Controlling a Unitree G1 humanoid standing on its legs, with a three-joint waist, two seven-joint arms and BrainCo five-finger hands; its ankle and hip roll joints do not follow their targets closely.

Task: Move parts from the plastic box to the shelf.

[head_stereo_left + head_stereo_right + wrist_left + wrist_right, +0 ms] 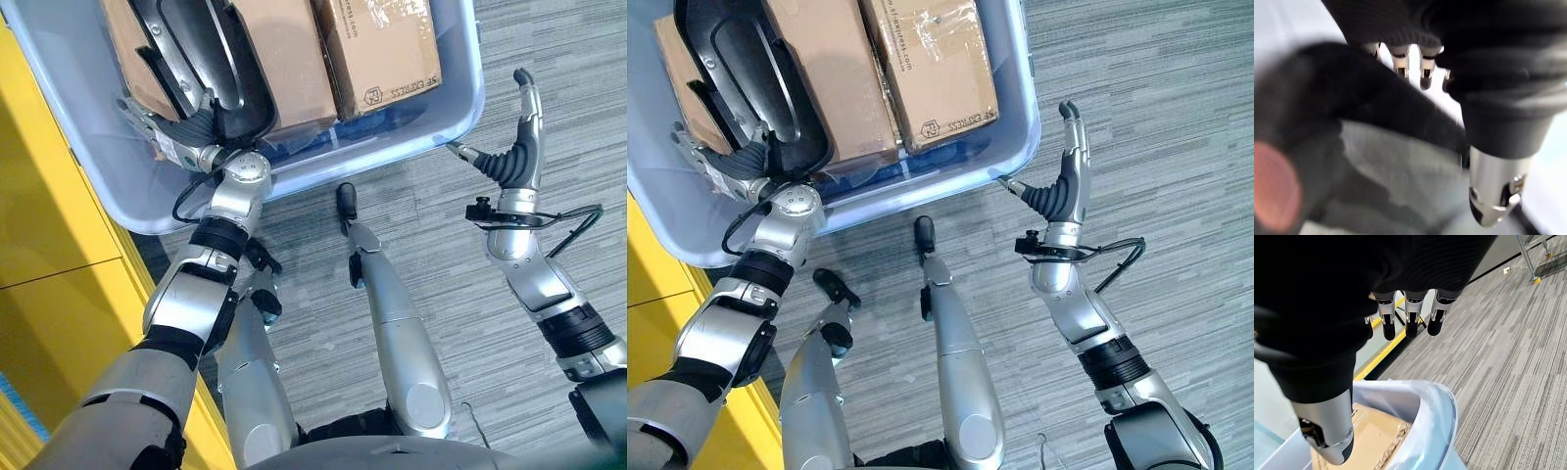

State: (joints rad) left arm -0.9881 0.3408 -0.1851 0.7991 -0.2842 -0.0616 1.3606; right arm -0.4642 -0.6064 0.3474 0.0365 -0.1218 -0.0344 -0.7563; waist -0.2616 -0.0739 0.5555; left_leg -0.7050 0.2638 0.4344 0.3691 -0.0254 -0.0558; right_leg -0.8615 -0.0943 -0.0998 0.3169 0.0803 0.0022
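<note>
A large black moulded part point(211, 49) lies tilted on the cardboard boxes inside the pale blue plastic box point(431, 132). My left hand point(199, 129) reaches into the box at the near end of that part. In the left wrist view the part point(1327, 98) passes between the spread fingers point(1400, 63) and the thumb, but the hand is not shut on it. My right hand point(524, 147) hangs over the carpet just right of the box's near corner. Its fingers point(1408, 318) are straight and hold nothing.
Two brown cardboard boxes point(382, 49) point(284, 59) fill the middle of the plastic box. A yellow panel point(49, 225) runs along the left side, close to my left arm. Grey striped carpet point(549, 59) stretches to the right of the box.
</note>
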